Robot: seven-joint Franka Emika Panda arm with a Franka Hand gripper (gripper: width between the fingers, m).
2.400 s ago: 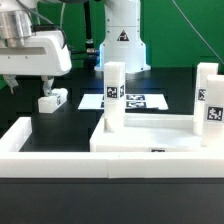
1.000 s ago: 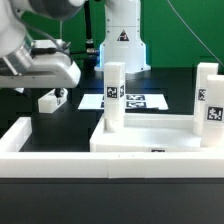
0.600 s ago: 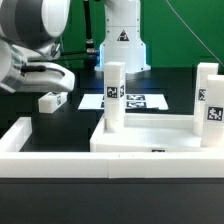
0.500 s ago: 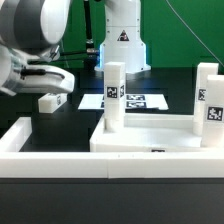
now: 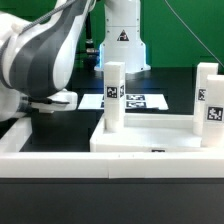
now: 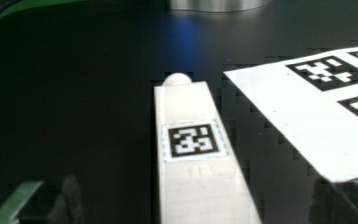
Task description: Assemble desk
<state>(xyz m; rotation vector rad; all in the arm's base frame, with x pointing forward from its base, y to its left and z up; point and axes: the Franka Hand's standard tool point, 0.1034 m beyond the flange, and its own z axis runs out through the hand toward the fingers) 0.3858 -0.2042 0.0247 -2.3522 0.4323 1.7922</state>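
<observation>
In the wrist view a loose white leg post (image 6: 197, 150) with a black-white tag lies flat on the black table. My gripper (image 6: 197, 200) is open, with one dark finger (image 6: 43, 195) on each side of the post and a gap on both sides. In the exterior view the arm (image 5: 40, 60) fills the left, hides this post, and has its hand (image 5: 55, 100) low over the table. The white tabletop slab (image 5: 145, 135) lies at the front with three tagged legs standing on it, one (image 5: 114, 95) at its left, two (image 5: 209, 95) at its right.
The marker board (image 5: 137, 101) lies behind the tabletop and beside the loose post in the wrist view (image 6: 327, 90). A long low white border wall (image 5: 60, 160) runs along the front and left. The robot base (image 5: 122, 40) stands at the back.
The arm has turned its hand almost in place over the loose leg post, which it now hides in the exterior view. The tabletop and standing legs have not moved.
</observation>
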